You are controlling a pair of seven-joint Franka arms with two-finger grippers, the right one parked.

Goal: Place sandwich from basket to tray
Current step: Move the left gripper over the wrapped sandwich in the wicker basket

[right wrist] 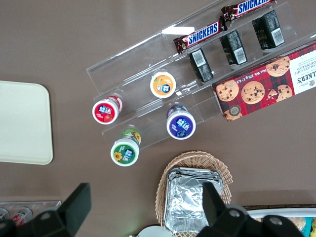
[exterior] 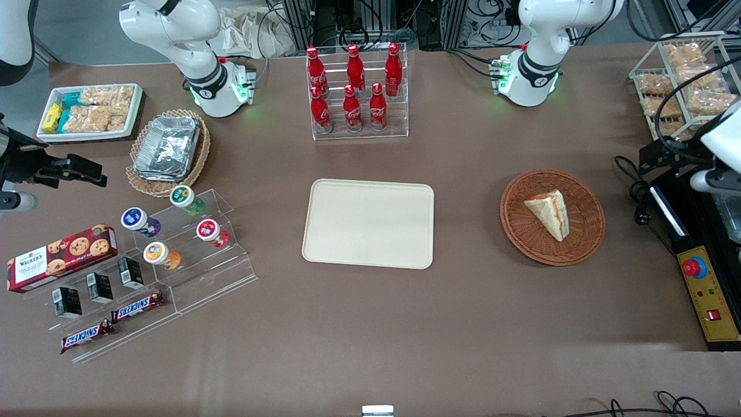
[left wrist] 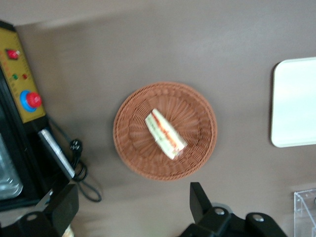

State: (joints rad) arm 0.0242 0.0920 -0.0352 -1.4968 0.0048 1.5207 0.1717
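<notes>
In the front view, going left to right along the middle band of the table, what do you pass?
Walkers cookie box → acrylic stand of yogurt cups → tray → basket holding the sandwich → control box. The left gripper hangs open above the basket.

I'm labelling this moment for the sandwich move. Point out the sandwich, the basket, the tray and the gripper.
sandwich (exterior: 549,213), front view, bread face.
basket (exterior: 518,229), front view, woven wall.
tray (exterior: 368,223), front view, bare middle.
gripper (left wrist: 133,210), left wrist view, between open fingers above the basket.

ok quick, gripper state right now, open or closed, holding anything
Left gripper: open, holding nothing, hanging above the round reddish-brown wicker basket with the triangular cream sandwich in it.
</notes>
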